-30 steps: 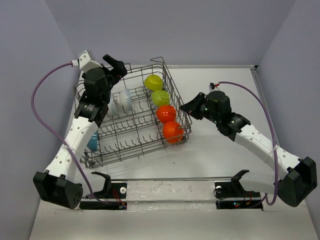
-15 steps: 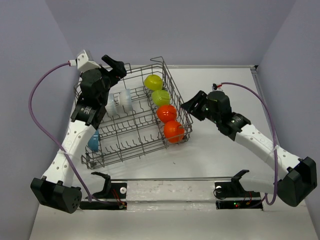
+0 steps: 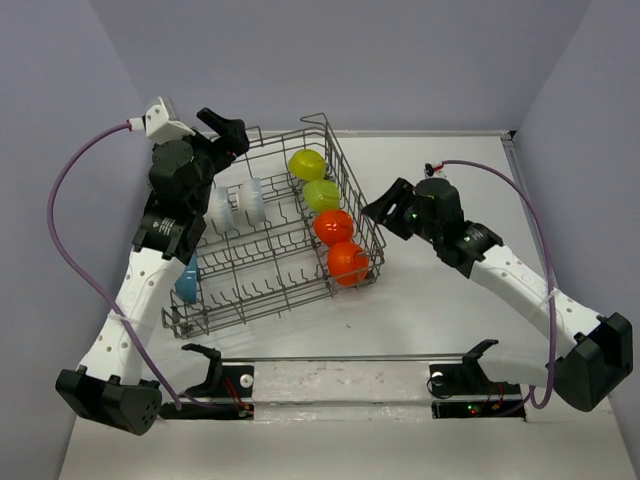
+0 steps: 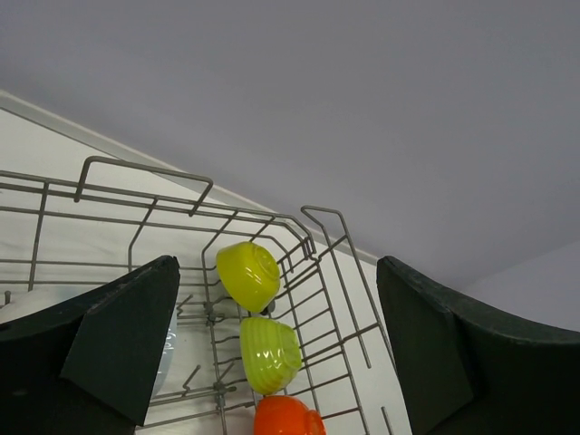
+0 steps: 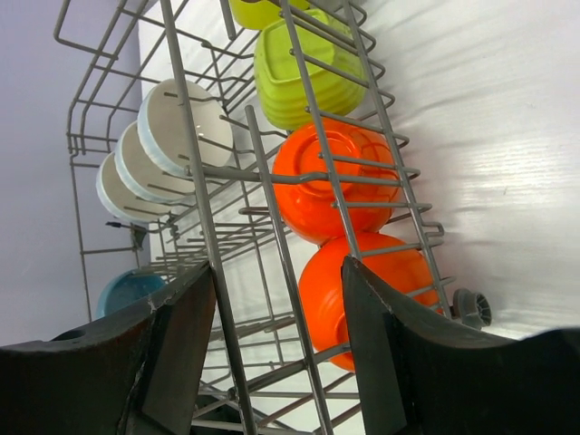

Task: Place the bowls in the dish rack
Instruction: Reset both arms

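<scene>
1. The dish rack (image 3: 350, 195) sits centre-left in the top view. Two orange bowls (image 3: 346, 263) and two yellow-green bowls (image 3: 321, 194) line its right side, and the white bowls (image 3: 250, 200) stand at upper left.
2. The blue bowl (image 3: 187, 282) is at the rack's lower-left edge; I cannot tell whether it is inside the wires.
3. The right gripper (image 3: 378, 215) is beside the rack's right wall, jaws apart and empty.
4. The left gripper (image 3: 225, 132) hangs wide open and empty over the upper-left corner.
5. Loading looks nearly finished. The next move is probably backing the right arm away without snagging wires.
</scene>
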`<state>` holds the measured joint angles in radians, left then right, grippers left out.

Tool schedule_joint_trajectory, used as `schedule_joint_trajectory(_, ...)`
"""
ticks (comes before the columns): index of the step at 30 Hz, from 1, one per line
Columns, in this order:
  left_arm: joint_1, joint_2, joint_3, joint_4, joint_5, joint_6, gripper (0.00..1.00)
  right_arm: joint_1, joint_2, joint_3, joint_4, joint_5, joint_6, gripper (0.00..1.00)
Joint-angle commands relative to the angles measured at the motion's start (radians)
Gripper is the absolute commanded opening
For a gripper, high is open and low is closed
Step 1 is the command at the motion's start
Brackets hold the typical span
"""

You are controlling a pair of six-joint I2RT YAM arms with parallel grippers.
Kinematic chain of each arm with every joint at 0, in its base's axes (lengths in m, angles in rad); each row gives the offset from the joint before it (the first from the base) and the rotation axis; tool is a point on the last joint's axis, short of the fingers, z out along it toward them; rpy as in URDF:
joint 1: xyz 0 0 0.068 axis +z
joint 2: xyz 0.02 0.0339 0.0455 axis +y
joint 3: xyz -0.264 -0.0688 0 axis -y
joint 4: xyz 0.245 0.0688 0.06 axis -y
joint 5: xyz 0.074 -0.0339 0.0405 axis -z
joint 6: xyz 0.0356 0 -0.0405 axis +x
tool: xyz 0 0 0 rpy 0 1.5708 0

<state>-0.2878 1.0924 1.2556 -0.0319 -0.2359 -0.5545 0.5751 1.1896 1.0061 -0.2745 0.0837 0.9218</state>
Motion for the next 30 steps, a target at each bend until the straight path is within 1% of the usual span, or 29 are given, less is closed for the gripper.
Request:
schedule_joint_trajectory(1,0.003,-0.026,0.05,0.007,0.018,0.028,0.99,-0.015,0.005,0.077,0.001,0.024,-0.044,0.63)
schedule_joint_trajectory(8,0.003,-0.029,0.054,0.003,0.046,0.019,0.99,-0.015,0.011,0.127,0.0,-0.002,-0.084,0.66)
schedule_joint_trajectory(13,0.003,-0.035,0.09,-0.028,0.064,0.042,0.99,-0.015,0.016,0.184,-0.002,0.002,-0.115,0.68)
schedule_joint_trajectory(16,0.003,-0.039,0.122,-0.055,0.081,0.057,0.99,-0.015,0.021,0.23,-0.011,0.025,-0.143,0.73)
schedule_joint_trajectory(18,0.003,-0.032,0.143,-0.071,0.107,0.074,0.99,-0.015,0.025,0.258,-0.017,0.039,-0.17,0.82)
schedule_joint_trajectory(19,0.003,-0.028,0.169,-0.088,0.116,0.08,0.99,-0.015,0.033,0.287,-0.02,0.057,-0.179,0.95)
schedule_joint_trajectory(20,0.003,-0.023,0.183,-0.1,0.122,0.087,0.99,-0.015,0.036,0.299,-0.029,0.07,-0.188,1.0)
schedule_joint_trajectory(23,0.003,-0.012,0.232,-0.137,0.13,0.137,0.99,-0.015,0.045,0.348,-0.035,0.146,-0.228,1.0)
schedule_joint_trajectory(27,0.003,-0.002,0.283,-0.189,0.07,0.234,0.99,-0.015,0.064,0.419,-0.048,0.303,-0.311,1.0)
schedule_joint_trajectory(28,0.003,0.003,0.292,-0.194,0.032,0.248,0.99,-0.015,0.077,0.457,-0.051,0.364,-0.351,1.0)
schedule_joint_trajectory(30,0.003,0.003,0.291,-0.195,-0.02,0.269,0.99,-0.015,0.096,0.505,-0.054,0.415,-0.403,1.0)
